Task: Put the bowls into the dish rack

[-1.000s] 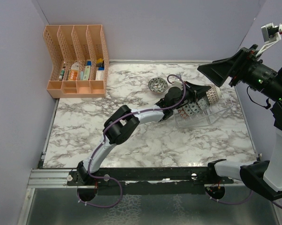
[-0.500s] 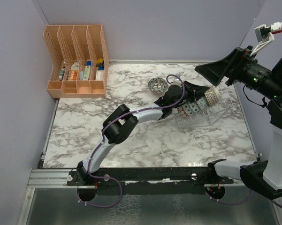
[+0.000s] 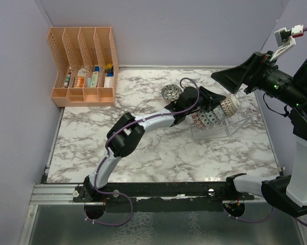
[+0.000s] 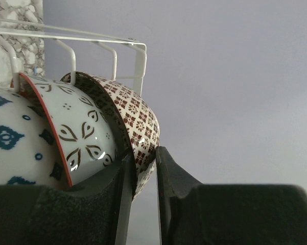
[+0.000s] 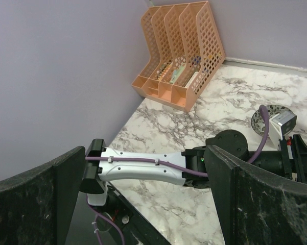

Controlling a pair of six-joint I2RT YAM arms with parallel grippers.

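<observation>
At the far left, the orange holder (image 3: 84,64) stands in the back corner of the surface (image 3: 92,143). Near the middle, one bowl (image 3: 171,92) sits by itself on the surface, just beside your left arm (image 3: 148,122). Your left hand (image 4: 143,153) reaches into the rack (image 3: 235,125) on the right side. Its fingers (image 4: 117,176) are only a little way apart, with the edge of the brown bowl (image 4: 138,120) between them. A thin gap shows next to that edge. The brown bowl stands on its side in the rack and leans on a red-edged bowl (image 4: 76,138). A blue-spotted bowl (image 4: 10,145) comes next in the row. Your right hand (image 5: 146,149) is up high at the far right, spread wide and holding nothing.
</observation>
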